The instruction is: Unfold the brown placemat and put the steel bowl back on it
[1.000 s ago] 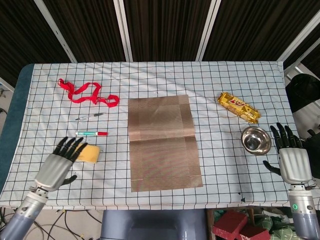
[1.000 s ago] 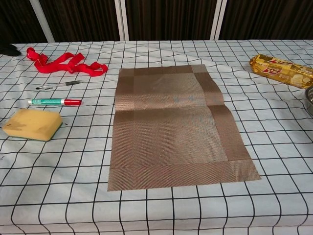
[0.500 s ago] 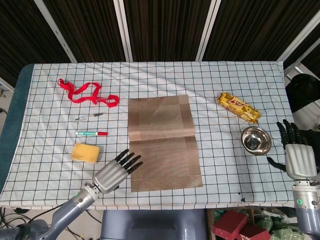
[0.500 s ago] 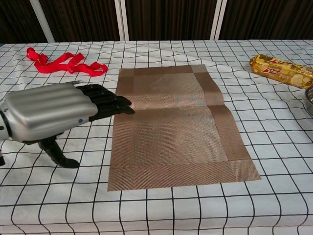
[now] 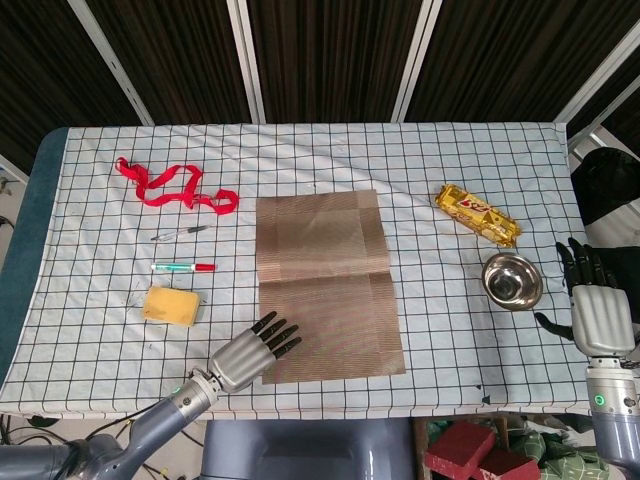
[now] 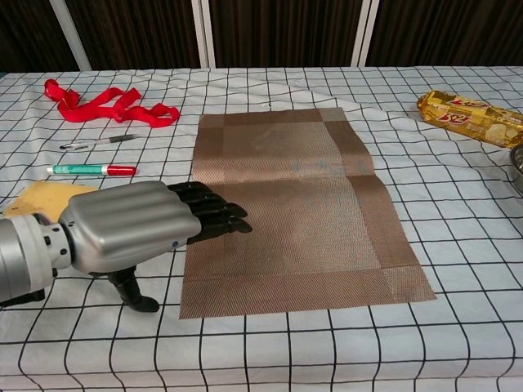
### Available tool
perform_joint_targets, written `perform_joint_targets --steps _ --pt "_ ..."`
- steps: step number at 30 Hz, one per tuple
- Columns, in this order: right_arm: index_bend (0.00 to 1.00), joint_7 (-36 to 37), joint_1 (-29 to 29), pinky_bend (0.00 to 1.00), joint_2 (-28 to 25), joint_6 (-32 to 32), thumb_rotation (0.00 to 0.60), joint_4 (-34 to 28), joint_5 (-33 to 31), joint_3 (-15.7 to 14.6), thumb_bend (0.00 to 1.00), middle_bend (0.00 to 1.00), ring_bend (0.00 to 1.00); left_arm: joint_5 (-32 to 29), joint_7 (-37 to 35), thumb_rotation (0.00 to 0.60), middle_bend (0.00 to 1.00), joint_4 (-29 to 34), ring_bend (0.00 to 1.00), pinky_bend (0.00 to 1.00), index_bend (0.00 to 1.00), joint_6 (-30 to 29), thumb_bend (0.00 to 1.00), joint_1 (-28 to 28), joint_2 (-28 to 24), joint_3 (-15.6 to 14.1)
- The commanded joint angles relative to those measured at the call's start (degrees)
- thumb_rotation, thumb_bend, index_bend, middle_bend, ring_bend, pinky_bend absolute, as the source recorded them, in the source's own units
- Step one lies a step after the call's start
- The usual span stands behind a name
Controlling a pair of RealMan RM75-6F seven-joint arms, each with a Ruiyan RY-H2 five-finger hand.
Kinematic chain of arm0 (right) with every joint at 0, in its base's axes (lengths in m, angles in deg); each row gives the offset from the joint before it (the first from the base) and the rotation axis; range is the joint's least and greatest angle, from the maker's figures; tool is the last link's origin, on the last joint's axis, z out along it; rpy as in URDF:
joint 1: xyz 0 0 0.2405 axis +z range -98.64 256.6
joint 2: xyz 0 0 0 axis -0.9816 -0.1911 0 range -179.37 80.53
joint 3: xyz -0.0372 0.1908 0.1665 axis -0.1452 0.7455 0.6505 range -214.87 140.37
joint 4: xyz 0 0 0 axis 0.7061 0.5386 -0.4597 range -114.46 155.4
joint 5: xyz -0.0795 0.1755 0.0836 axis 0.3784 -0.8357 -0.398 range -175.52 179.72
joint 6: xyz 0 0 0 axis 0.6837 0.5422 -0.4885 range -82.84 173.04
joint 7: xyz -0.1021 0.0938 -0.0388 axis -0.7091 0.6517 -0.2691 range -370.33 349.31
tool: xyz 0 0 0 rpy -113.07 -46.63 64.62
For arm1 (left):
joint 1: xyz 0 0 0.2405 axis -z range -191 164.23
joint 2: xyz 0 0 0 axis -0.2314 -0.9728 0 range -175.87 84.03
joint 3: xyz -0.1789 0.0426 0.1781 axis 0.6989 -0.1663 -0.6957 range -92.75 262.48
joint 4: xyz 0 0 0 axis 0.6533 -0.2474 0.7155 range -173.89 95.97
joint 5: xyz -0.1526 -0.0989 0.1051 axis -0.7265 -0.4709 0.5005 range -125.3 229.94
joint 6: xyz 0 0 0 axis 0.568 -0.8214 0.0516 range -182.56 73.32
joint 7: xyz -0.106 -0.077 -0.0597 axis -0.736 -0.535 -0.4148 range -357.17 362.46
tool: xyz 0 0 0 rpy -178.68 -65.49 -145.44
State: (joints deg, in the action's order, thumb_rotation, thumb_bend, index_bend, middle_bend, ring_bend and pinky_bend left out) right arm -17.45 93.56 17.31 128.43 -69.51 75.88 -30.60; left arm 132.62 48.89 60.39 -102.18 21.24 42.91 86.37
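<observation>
Fingers [image 6: 214, 214] of the left hand [image 5: 248, 355] extended together, tips over the near left edge of the unfolded brown placemat [image 5: 325, 285]. Right hand [image 5: 597, 310] empty, fingers spread, beside the steel bowl [image 5: 512, 281], which sits on the worktop [image 5: 90, 270] well right of the placemat.

We worked in what looked like a robot lab: a desk [image 5: 90, 330] under a checked cloth [image 5: 420, 160], dark slatted panels [image 5: 330, 55] across the top of the frame, loose cables [image 5: 30, 440] at the lower left.
</observation>
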Motion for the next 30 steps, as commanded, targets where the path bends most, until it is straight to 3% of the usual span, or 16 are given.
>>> perform_joint_targets --steps 1,19,30 --pt "0.0 -0.15 -0.1 0.18 0.02 -0.27 0.6 -0.08 -0.07 0.21 0.07 0.0 0.0 -0.38 -0.3 0.6 0.0 -0.6 0.0 0.0 0.05 -0.1 0.02 0.41 0.68 -0.25" --pt "0.0 -0.52 -0.85 0.18 -0.07 -1.66 0.6 -0.37 -0.22 1.65 0.07 0.0 0.0 -1.34 -2.14 0.6 0.0 -4.66 0.0 0.0 0.07 -1.37 0.04 2.35 4.78 -2.17" --pt "0.0 -0.6 -1.24 0.18 -0.08 -2.18 0.6 -0.64 -0.17 2.18 0.07 0.0 0.0 0.77 -5.19 0.6 0.01 -6.93 0.0 0.0 0.14 -3.22 0.26 2.88 6.82 -2.96"
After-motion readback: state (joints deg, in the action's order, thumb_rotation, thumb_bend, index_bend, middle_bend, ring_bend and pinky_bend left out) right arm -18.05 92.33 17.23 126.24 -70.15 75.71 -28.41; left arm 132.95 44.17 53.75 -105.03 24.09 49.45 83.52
